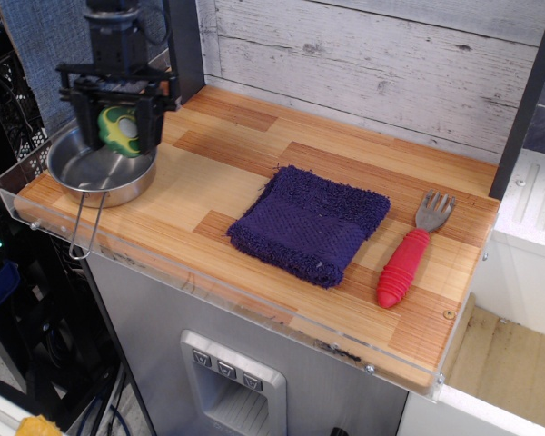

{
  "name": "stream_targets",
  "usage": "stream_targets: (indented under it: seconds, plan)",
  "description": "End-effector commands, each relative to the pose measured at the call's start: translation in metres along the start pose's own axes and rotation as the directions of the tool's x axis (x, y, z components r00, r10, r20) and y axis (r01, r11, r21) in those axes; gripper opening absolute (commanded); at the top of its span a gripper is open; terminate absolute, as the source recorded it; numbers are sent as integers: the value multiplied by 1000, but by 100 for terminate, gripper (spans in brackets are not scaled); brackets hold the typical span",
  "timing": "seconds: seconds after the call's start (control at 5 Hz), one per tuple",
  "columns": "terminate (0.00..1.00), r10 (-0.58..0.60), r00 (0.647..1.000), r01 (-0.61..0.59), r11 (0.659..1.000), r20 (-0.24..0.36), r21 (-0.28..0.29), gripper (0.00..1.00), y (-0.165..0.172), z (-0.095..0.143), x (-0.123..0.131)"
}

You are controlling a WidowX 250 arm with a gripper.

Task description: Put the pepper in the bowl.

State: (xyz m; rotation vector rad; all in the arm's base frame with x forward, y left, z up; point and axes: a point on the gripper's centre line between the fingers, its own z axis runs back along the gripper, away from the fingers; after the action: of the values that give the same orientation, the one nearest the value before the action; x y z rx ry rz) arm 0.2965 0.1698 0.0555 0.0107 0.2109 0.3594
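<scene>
Green pepper (120,130) sat clamped in gripper (119,127), hovering right over steel bowl (84,184). Best approach: drop lower, centre it, then release w/o clipping rim.

Black boxy arm (116,32), wide crossbar, two black fingers (84,118)

One steel bowl (98,170) is seen at the desk's left edge, with one green pepper (120,130) held above it by one gripper (116,127). One purple cloth (310,223) is counted mid-desk, and one red-handled fork (411,250) near the right edge.
</scene>
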Motion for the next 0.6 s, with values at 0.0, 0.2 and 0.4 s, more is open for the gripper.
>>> stream_targets:
  seconds: [0.0,0.2,0.4]
  plan:
    - [0,21,1000,-21,998,-1,56,0,25,-1,1]
    - [0,24,1000,-24,997,-2,78,0,33,-9,2]
    - [0,49,998,-46,994,-34,99,0,43,-21,7]
